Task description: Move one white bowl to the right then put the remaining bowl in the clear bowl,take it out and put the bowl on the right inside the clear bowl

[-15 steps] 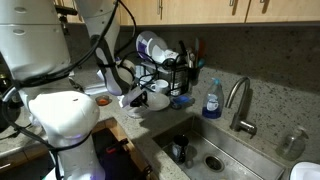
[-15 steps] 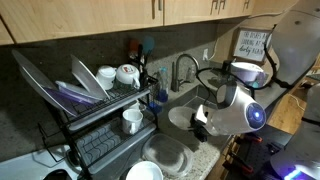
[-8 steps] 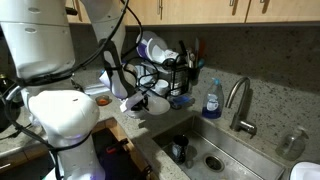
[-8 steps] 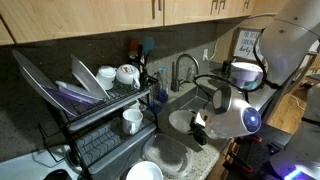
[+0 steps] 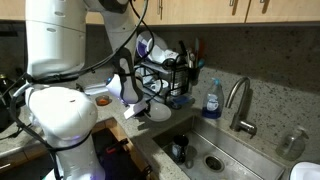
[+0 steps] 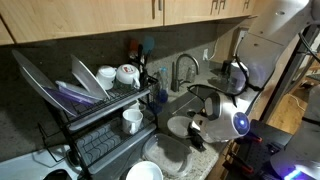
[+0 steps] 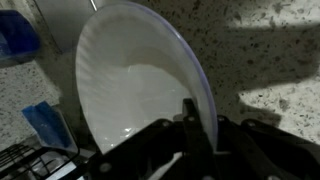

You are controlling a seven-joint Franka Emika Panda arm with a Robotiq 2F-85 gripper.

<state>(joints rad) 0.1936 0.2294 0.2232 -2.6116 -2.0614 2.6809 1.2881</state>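
Note:
My gripper (image 7: 196, 128) is shut on the rim of a white bowl (image 7: 135, 90), which fills the wrist view and hangs tilted above the speckled counter. In both exterior views the held white bowl (image 6: 179, 124) (image 5: 158, 112) hangs at the counter's edge beside the sink, with the gripper (image 6: 197, 129) (image 5: 142, 104) on its rim. The clear bowl (image 6: 165, 155) rests on the counter just in front of and below it. Another white bowl (image 6: 143, 172) sits at the bottom edge of an exterior view, next to the clear bowl.
A dish rack (image 6: 95, 105) with plates, cups and a mug (image 6: 132, 120) stands beside the bowls. The sink (image 5: 215, 150) with its faucet (image 5: 238, 100) and a blue soap bottle (image 5: 212, 100) lie past the counter edge. The robot's base (image 5: 93, 169) is close by.
The arm has moved almost straight down, carrying the white bowl slightly lower toward the counter. The grip on the rim is unchanged.

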